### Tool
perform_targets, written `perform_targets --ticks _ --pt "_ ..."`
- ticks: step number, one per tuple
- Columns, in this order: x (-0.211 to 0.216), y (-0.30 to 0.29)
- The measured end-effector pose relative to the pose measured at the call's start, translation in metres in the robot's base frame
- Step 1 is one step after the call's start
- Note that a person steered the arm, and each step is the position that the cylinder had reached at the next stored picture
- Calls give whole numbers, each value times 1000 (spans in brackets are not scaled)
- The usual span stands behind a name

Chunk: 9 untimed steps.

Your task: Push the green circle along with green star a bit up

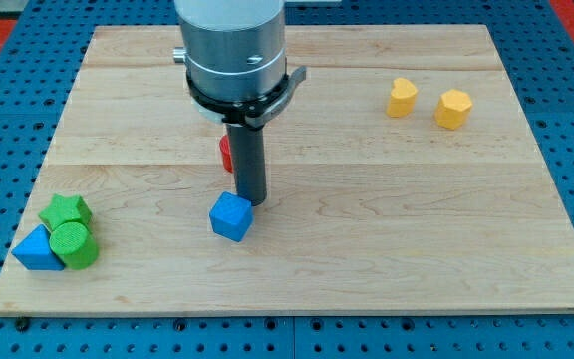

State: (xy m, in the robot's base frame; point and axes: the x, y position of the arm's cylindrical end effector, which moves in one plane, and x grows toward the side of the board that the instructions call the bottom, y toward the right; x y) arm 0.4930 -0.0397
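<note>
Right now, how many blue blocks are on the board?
2. A blue cube sits near the board's middle, just below-left of my tip. A blue triangular block lies at the view's bottom left, touching the green circle. The arm may hide others.

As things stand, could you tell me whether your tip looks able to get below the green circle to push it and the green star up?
Probably only just. My tip sits by the blue cube, with bare board towards the cluster. But the green circle lies near the board's bottom edge, touching the green star and blue triangle.
</note>
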Motion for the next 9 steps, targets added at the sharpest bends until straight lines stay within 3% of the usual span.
perform_targets --ticks 1,2,3,4,6,9 --pt "1 61" --pt "76 108" --pt "125 99" --pt "125 79" --pt "125 -77" --pt "105 -137"
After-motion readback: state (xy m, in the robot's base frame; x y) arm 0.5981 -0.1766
